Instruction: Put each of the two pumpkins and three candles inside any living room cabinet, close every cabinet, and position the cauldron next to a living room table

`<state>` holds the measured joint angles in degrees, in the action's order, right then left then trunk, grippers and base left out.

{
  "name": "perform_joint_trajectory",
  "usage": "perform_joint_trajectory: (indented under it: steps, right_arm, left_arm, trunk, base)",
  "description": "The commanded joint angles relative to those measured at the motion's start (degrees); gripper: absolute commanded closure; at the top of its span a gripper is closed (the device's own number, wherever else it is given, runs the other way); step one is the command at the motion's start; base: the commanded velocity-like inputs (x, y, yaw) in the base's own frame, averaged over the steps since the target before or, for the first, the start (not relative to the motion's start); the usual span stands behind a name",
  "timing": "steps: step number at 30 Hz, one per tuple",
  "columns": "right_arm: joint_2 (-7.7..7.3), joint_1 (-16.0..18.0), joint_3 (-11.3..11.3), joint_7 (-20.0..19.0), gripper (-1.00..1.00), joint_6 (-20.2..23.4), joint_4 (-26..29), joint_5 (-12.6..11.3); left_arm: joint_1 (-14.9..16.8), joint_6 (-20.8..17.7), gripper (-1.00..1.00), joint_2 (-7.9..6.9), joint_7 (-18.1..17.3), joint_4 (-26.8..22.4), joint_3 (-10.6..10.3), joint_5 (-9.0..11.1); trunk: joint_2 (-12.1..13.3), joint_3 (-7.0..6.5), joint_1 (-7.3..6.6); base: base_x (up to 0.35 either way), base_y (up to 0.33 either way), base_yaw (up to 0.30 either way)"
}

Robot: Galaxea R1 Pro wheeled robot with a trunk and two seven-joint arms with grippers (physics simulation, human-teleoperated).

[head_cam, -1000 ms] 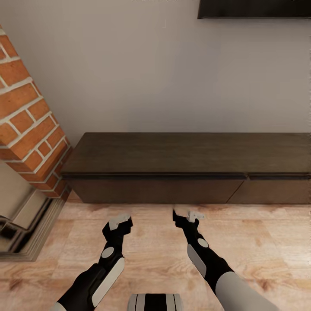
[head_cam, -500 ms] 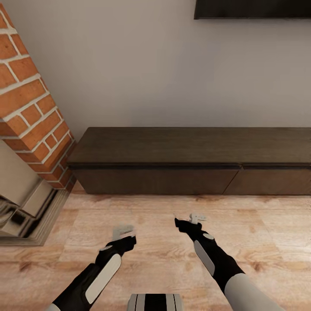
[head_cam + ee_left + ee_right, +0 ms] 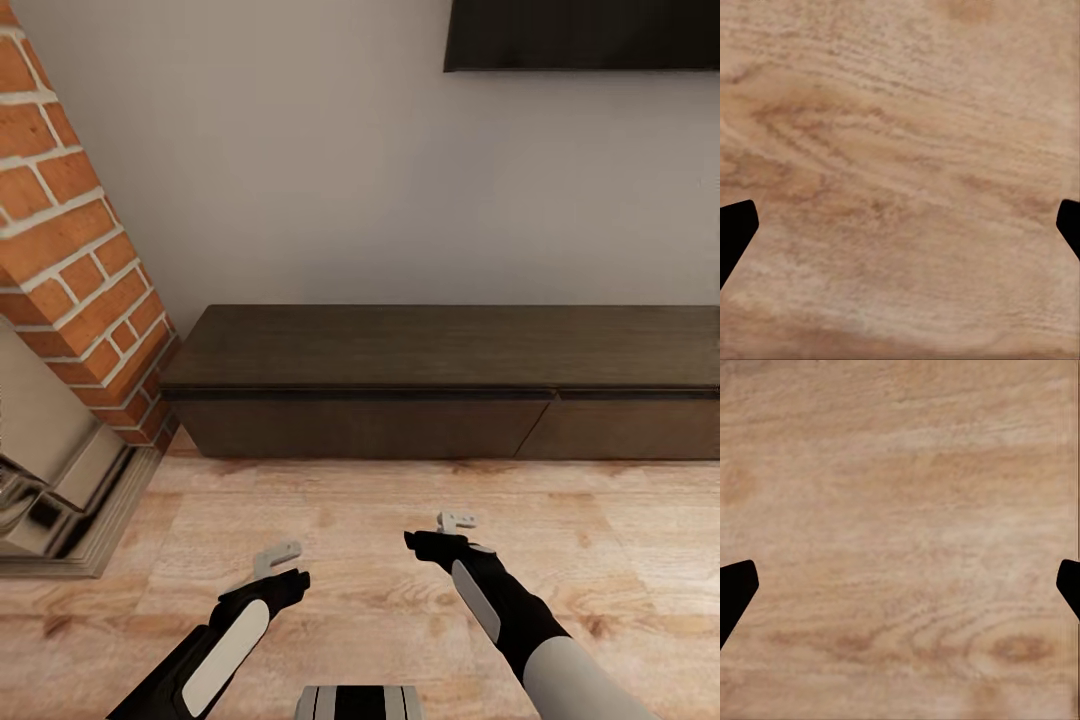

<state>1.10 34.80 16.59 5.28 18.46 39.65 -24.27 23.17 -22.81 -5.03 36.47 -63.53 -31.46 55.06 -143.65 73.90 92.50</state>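
1. Cabinet point(image 3: 450, 385): the long, low dark-brown unit against the far wall, spanning the centre and right of the head view. Both wide fronts sit flush, so it reads as closed. Its flat top is bare.
2. Brick fireplace point(image 3: 70, 250): at left, just beside the cabinet's left end, with a glossy surround at its foot.
3. Dark panel point(image 3: 580, 35): mounted on the wall above the cabinet, cut by the upper edge of the view; possibly a screen, though too little shows to be sure.
4. Left gripper point(image 3: 278, 560): held low over the wood-plank floor point(image 3: 360, 500), near the robot and well apart from the cabinet. In the left wrist view its dark fingers point(image 3: 735, 229) stand at opposite edges, spread wide, with bare planks between them.
5. Right gripper point(image 3: 458, 522): likewise over the floor, slightly farther forward. In the right wrist view its fingers point(image 3: 735, 589) are also spread, holding nothing.
6. Progress, as a judgement: no pumpkin, candle or cauldron is visible and both grippers are empty, so what has been stowed cannot be settled. The cabinet fronts need opening before anything more goes inside.
7. Writing: no brand, label or legible text appears on any surface.
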Motion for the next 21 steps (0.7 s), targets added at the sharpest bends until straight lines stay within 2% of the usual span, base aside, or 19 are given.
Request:
perform_joint_trajectory:
  steps: [1,14,15,16,21]
  right_arm:
    - [-0.03,0.02,0.27,0.54,-1.0,0.16,-0.1,-0.57]
    - [0.04,0.0,0.29,0.52,-1.0,-0.09,-1.29,-0.42]
    - [0.04,0.0,0.29,0.52,-1.0,-0.11,-1.31,-0.37]
    - [0.04,0.0,0.32,0.55,-1.0,-0.16,-1.36,-0.29]
    - [0.04,0.0,0.29,0.64,-1.0,-0.2,-1.41,-0.39]
  left_arm:
    - [0.01,-0.04,-1.0,0.05,0.49,0.28,-0.14,0.42]
    - [-0.06,-0.03,-1.0,0.0,0.61,4.66,0.43,2.43]
    - [-0.06,-0.04,-1.0,-0.01,0.62,5.0,0.71,2.83]
    - [-0.06,-0.04,-1.0,0.01,0.57,5.45,2.27,3.74]
    - [-0.06,-0.04,-1.0,0.0,0.54,5.59,3.32,4.06]
  trunk:
    - [0.0,-0.18,-0.03]
    - [0.17,-3.06,-0.37]
    - [0.18,-3.29,-0.39]
    - [0.2,-3.51,-0.42]
    - [0.26,-4.62,-0.55]
  base:
    - [0.0,0.0,0.0]
    - [0.0,0.0,0.0]
    - [0.0,0.0,0.0]
    - [0.0,0.0,0.0]
    - [0.0,0.0,0.0]
